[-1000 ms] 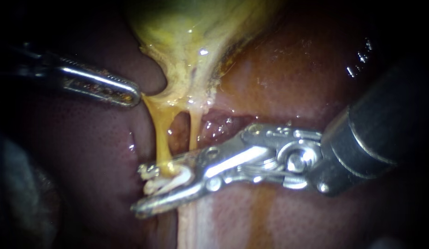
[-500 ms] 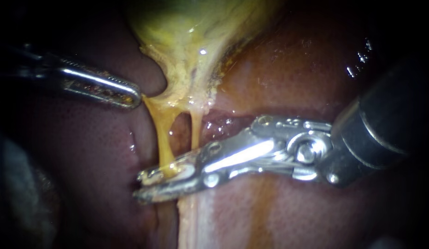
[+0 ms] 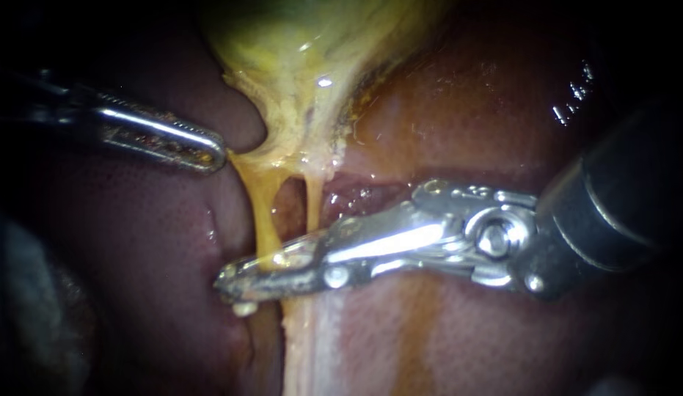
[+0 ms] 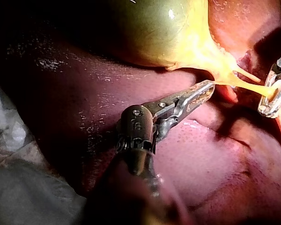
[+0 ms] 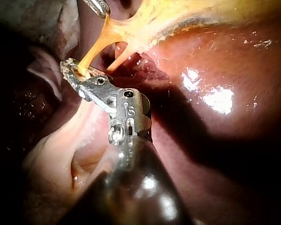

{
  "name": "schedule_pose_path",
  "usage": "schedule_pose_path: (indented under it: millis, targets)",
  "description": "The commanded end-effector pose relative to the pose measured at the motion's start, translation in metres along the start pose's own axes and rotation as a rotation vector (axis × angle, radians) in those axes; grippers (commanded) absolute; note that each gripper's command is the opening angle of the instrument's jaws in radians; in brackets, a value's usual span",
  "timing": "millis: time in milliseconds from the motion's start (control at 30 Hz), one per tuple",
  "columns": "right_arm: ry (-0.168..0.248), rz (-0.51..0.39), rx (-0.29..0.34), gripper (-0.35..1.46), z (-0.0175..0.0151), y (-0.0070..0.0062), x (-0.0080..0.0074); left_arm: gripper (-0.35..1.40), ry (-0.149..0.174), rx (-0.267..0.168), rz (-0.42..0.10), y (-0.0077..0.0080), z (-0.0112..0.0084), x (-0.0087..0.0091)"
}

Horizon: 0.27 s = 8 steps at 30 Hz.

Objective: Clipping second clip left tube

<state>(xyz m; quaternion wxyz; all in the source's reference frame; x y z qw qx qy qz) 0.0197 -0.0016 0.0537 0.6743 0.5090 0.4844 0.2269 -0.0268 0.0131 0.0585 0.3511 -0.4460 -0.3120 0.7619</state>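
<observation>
Left tube (image 3: 262, 213), thin and yellow, stretched taut from the neck of the gallbladder (image 3: 297, 73) toward the near side, down to the jaws of the right instrument (image 3: 235, 282). Clamped there low on its length, both jaws touching it from two sides and almost together, close over the dark red liver (image 3: 466, 125). Pale end of a clip (image 3: 244, 309) showing just under the jaw tips. Right tube (image 3: 312, 209), thinner, just to the right of the left one, separated from it by a narrow gap and passing behind the upper jaw farther back from the tip; whether caught in the jaws, impossible to tell. Left instrument (image 3: 209, 150) reaching in from the left, well apart from the right one, jaws clenched on the yellow edge of the gallbladder where the left tube begins, tissue there drawn out to a point toward the tip. Pale glistening band of tissue (image 3: 304, 352) running on toward the near edge below the clamped jaws.
</observation>
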Motion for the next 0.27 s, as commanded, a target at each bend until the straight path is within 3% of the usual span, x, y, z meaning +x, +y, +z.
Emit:
schedule_pose_path:
  millis: [33,267]
  targets:
    - [0.000,-0.001,0.000,-0.35,0.0001,0.0001,-0.0001,-0.35,0.000,0.000,0.000,0.0000,0.0000,0.0000]
    - [-0.001,0.004,0.000,-0.35,0.0001,0.0002,-0.0003,-0.35,0.000,-0.001,0.000,-0.0001,0.0000,0.0000]
